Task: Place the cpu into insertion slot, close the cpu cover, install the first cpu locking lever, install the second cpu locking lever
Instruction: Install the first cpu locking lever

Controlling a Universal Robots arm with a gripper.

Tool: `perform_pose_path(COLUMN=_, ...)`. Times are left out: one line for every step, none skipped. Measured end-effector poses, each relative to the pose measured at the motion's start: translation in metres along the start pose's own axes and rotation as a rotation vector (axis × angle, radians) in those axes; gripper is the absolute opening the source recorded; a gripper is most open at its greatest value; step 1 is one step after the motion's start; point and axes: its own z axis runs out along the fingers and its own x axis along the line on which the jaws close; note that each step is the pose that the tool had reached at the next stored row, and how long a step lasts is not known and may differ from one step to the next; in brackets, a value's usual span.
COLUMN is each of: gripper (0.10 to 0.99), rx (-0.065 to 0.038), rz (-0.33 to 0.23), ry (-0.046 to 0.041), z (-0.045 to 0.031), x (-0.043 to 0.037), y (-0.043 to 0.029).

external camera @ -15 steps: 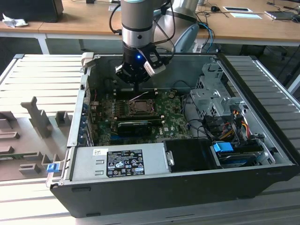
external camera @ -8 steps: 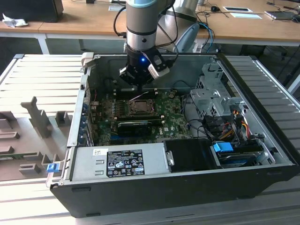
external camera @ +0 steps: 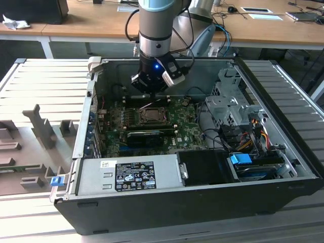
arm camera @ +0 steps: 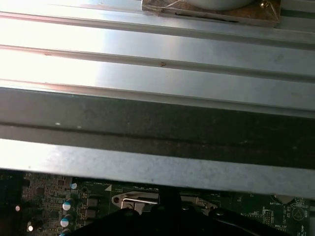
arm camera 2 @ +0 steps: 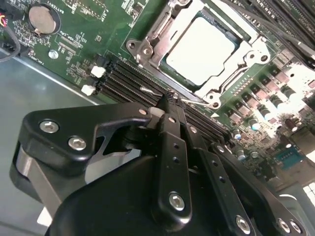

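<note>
Now, over the open computer case [external camera: 76, 152], the arm's gripper [external camera: 152, 91] hangs at upper centre of the exterior view, just behind the socket area of the green board [external camera: 192, 136]. In the second wrist view the gripper [arm camera 2: 170, 101] shows its black fingers [arm camera 2: 172, 147] pressed together, tips meeting at a thin wire lever [arm camera 2: 152, 92] lying along the socket's edge; whether they pinch it I cannot tell.

At upper centre-right of that view the cpu [arm camera 2: 199, 49] sits flat inside the insertion slot [arm camera 2: 142, 49], its pale silver top glaring bright. The cpu cover [arm camera 2: 231, 73], a thin silvery frame, lies down around it, the chip showing through its window.

Left of the socket: a coin battery [arm camera 2: 42, 18] at upper left, then long black memory slots [arm camera 2: 123, 81] running between the gripper and the socket. At far right, a row of capacitors [arm camera 2: 275, 93]. In the exterior view's lower centre, a grey power supply [external camera: 126, 174] fills the case's near side.
</note>
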Motion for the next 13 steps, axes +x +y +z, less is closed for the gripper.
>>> perform_pose_path(gripper=0.106, rx=-0.001, rz=0.000, ry=0.0021, z=0.0006, x=-0.0015, y=-0.0002)
perform_pose_path(gripper=0.106, rx=-0.002, rz=0.000, ry=0.0022, z=0.0014, x=-0.0021, y=-0.0003)
perform_pose_path(gripper=0.106, rx=-0.002, rz=0.000, ry=0.0024, z=0.0020, x=-0.0026, y=-0.0004)
perform_pose_path(gripper=0.106, rx=-0.002, rz=0.000, ry=0.0027, z=0.0028, x=-0.0034, y=-0.0005)
perform_pose_path(gripper=0.106, rx=-0.002, rz=0.000, ry=0.0029, z=0.0042, x=-0.0045, y=-0.0006)
perform_pose_path(gripper=0.106, rx=-0.003, rz=0.000, ry=0.0030, z=0.0051, x=-0.0053, y=-0.0007)
perform_pose_path(gripper=0.106, rx=-0.003, rz=0.000, ry=0.0030, z=0.0066, x=-0.0070, y=-0.0010)
perform_pose_path(gripper=0.106, rx=-0.003, rz=0.000, ry=0.0030, z=0.0077, x=-0.0078, y=-0.0011)
perform_pose_path(gripper=0.106, rx=-0.003, rz=0.000, ry=0.0030, z=0.0083, x=-0.0082, y=-0.0011)
perform_pose_path(gripper=0.106, rx=-0.003, rz=0.000, ry=0.0030, z=0.0090, x=-0.0085, y=-0.0012)
perform_pose_path(gripper=0.106, rx=-0.003, rz=0.000, ry=0.0029, z=0.0098, x=-0.0093, y=-0.0013)
perform_pose_path(gripper=0.106, rx=-0.003, rz=0.000, ry=0.0030, z=0.0103, x=-0.0100, y=-0.0014)
perform_pose_path(gripper=0.106, rx=-0.003, rz=0.000, ry=0.0029, z=0.0108, x=-0.0109, y=-0.0015)
